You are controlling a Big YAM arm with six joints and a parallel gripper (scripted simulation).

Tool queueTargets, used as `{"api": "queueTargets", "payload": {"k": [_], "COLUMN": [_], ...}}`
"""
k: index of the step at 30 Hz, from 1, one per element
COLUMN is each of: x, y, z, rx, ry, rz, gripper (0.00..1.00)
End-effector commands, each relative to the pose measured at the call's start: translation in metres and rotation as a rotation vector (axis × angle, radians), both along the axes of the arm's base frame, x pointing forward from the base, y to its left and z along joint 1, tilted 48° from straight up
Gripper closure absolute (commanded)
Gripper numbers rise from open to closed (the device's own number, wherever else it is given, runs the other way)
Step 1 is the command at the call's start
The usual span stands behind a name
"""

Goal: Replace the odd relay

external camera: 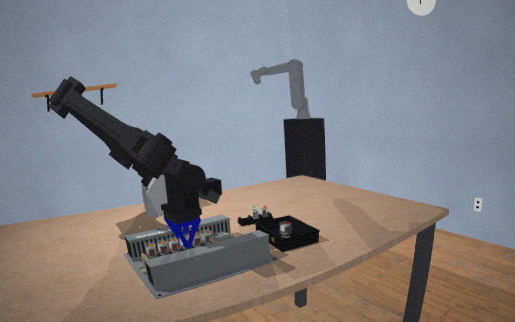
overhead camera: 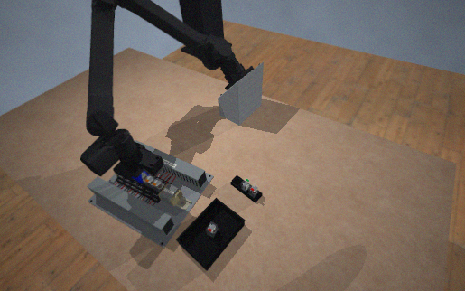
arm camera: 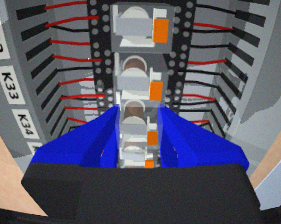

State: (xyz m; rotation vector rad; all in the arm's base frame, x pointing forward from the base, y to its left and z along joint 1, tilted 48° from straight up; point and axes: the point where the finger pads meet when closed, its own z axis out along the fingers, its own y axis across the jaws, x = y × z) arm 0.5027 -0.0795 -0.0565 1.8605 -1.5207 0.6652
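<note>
Relay in question: an orange-buttoned relay stood in the row on the relay panel. The blue-fingered gripper was clamped on it, one finger on each side. All buttons visible in the wrist view were orange and lay on the same side of their relays. Seating depth of the held relay: could not tell, fingers partly covered it.

Containers: the black tray sat just beside one end of the relay panel. In it was one red-buttoned relay, away from the tray walls. The black rack was near that same end of the panel and carried two spares, one green-buttoned and one red-buttoned.

Surroundings: two tall grey ducts ran along the panel's long sides and walled in the row; red and black wires crossed from ducts to sockets. Labels on one duct read K32, K33 and K34. A grey board stood well apart from the panel, over the desk.
</note>
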Motion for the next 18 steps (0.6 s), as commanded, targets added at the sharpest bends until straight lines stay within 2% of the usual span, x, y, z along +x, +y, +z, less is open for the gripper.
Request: {"api": "queueTargets", "payload": {"k": [1, 18], "x": [0.006, 0.0082], "y": [-0.018, -0.02], "z": [-0.0125, -0.0134], "rx": [0.0, 0.001], "ry": [-0.021, -0.025], "rz": [-0.023, -0.023], "gripper": [1.0, 1.0]}}
